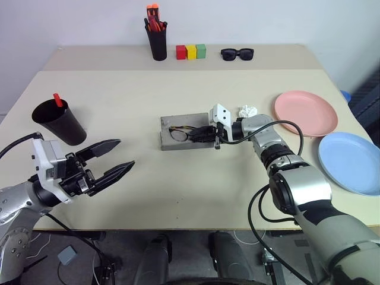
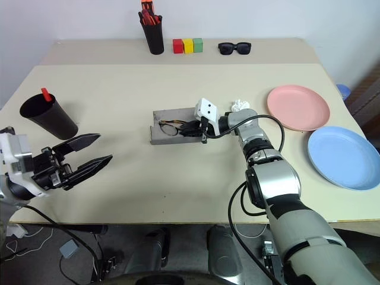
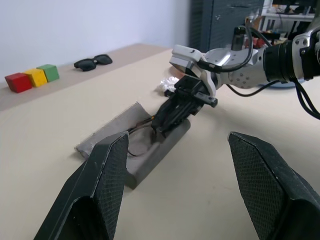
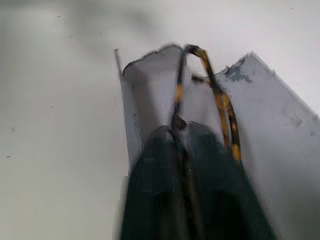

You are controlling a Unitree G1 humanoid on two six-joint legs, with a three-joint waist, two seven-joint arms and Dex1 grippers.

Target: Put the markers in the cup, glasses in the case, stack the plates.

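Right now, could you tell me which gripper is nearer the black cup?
Left. The left gripper hovers just beside the cup; the right gripper is across the table at the case.

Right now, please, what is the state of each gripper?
Left gripper: open, holding nothing.
Right gripper: over the glasses in the case; nearly shut.

Pen holder [image 1: 158,43], coloured blocks [image 1: 190,51], sunglasses [image 1: 237,54] and crumpled paper [image 1: 247,111].
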